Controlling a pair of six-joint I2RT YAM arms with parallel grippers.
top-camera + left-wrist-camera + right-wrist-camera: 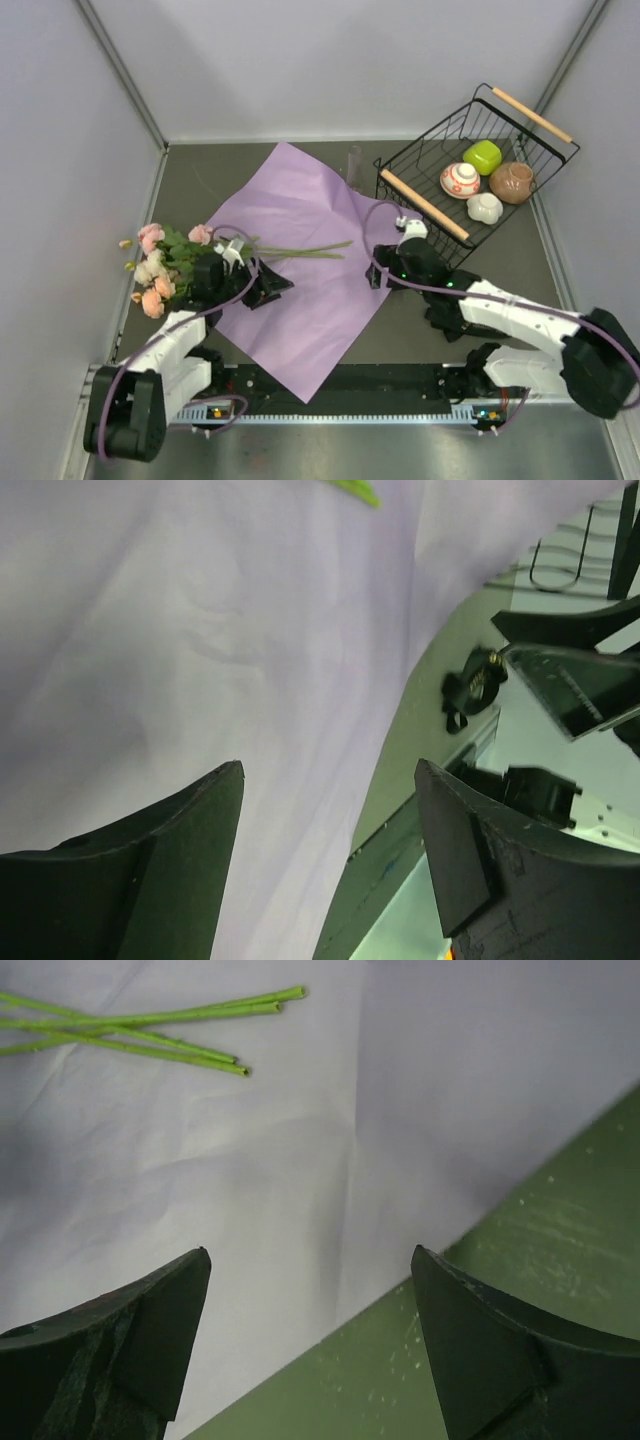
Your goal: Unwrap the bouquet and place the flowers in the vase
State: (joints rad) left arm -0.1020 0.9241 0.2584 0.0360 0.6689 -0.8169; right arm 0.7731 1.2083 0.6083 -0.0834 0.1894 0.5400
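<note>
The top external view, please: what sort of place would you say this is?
Likely a robot test cell: plain grey walls enclose a metal table, the left arm and right arm are bolted at its near edge, and a wire basket stands far right.

My left hand (268,290) points right and sits low, its fingers (180,860) spread wide with nothing between them. My right hand (380,272) reaches left from a bent arm, tipped downward, fingers (480,1340) likewise apart and gripping nothing.
</note>
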